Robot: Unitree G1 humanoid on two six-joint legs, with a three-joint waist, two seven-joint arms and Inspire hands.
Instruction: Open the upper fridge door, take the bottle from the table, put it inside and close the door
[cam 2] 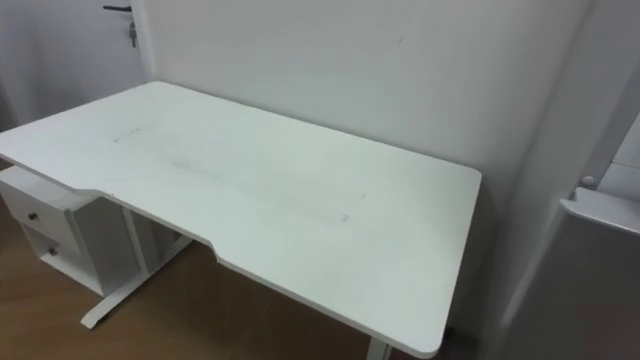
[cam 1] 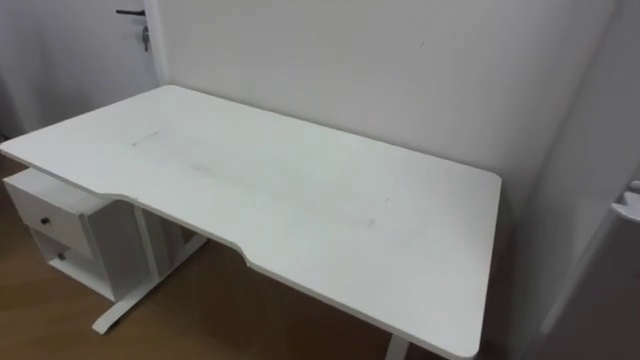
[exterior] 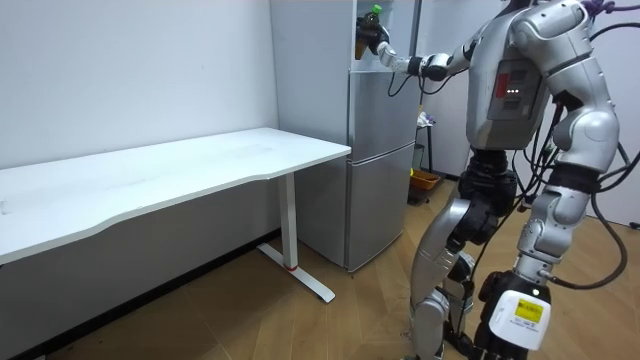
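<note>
Right hand (exterior: 383, 50) curled round the bottle (exterior: 368, 28), up at the fridge (exterior: 380, 130) top. I was watching the table (cam 1: 300, 200) instead, so I could clip a shelf blind. Left hand (exterior: 520, 315) hung low.

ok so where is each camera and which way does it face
Left eye view: on the robot's head, looking down at the white desk, with the fridge at its right.
Right eye view: just beside it, same desk and fridge.
Room view: stands off in the room, sees the desk, the fridge and most of the robot, right hand holding the bottle at the fridge's top.
All share desk and fridge.
</note>
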